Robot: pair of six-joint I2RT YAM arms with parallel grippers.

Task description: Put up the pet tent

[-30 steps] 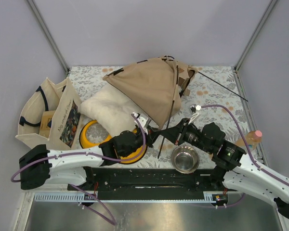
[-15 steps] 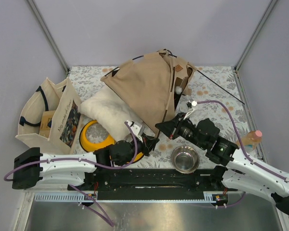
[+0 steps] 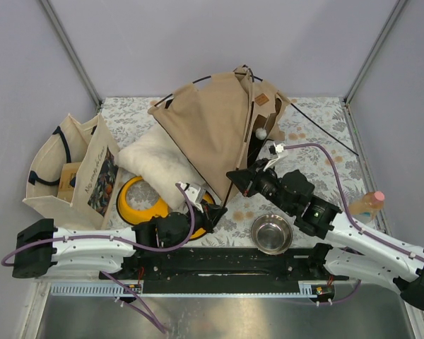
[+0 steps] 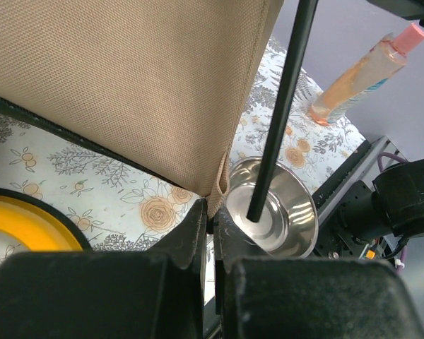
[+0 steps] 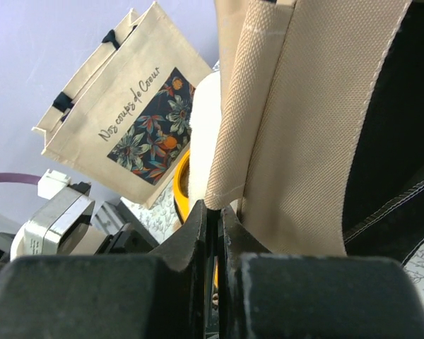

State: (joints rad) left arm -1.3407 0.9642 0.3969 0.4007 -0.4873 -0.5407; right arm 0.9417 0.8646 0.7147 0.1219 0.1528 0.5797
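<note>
Tent: the tan canvas pet tent (image 3: 219, 134) with thin black poles sits mid-table toward the back, half up and leaning.
Left gripper: the left gripper (image 4: 212, 224) has its fingers pressed tight, pinching the tent's lower canvas corner.
Right gripper: the right gripper (image 5: 213, 210) is squeezed onto a canvas flap edge by the opening.
Pole: one loose black pole (image 4: 279, 113) ends over the shiny steel bowl (image 4: 283, 205) in the left wrist view.
Around: a white fluffy cushion (image 3: 162, 162) is touching the tent's left side, with a yellow round dish (image 3: 143, 199) beside it. The cream printed tote bag (image 3: 71, 169) is far left, and the orange bottle with pink cap (image 3: 367, 203) is at the right edge.
</note>
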